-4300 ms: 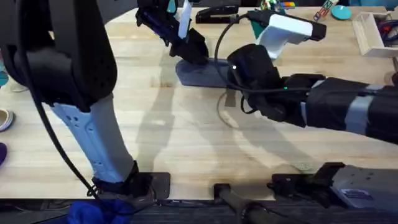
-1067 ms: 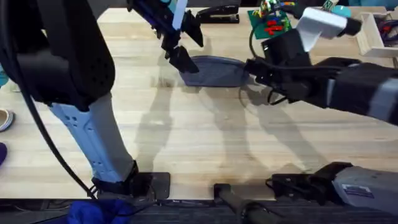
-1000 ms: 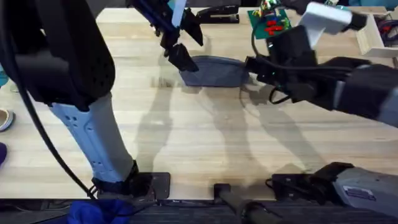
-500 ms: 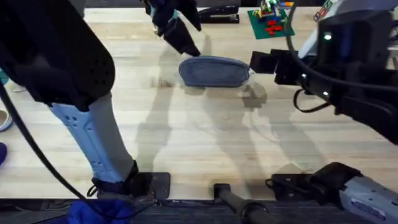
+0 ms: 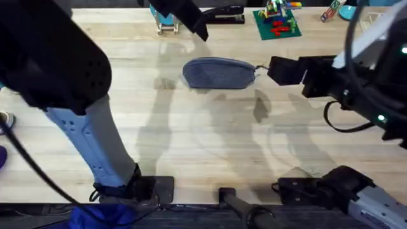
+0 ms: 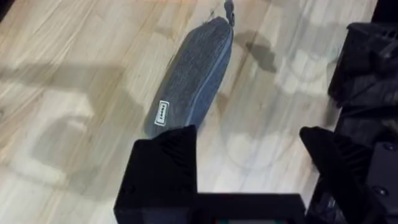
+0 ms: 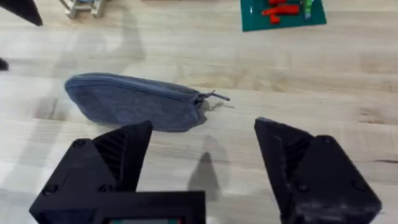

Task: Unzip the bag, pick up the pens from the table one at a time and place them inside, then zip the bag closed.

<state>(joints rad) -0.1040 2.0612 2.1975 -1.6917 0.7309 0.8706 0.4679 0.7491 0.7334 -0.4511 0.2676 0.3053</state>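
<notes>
Soft matt blue-grey woven cloth on the bag (image 7: 134,109), small sewn label patch, thin metal zip pull, pale smooth joined wood planks on the table (image 5: 210,146), matt black hard plastic gripper fingers (image 7: 118,155)

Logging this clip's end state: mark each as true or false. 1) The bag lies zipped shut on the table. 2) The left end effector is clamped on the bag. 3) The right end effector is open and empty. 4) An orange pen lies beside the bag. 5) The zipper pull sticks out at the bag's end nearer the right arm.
1) True: the bag lies closed on the table.
2) False: the left end effector is open, clear of the bag.
3) True: the right end effector is open, holding nothing.
4) False: no pen lies beside the bag.
5) True: the zipper pull is at that end.
</notes>
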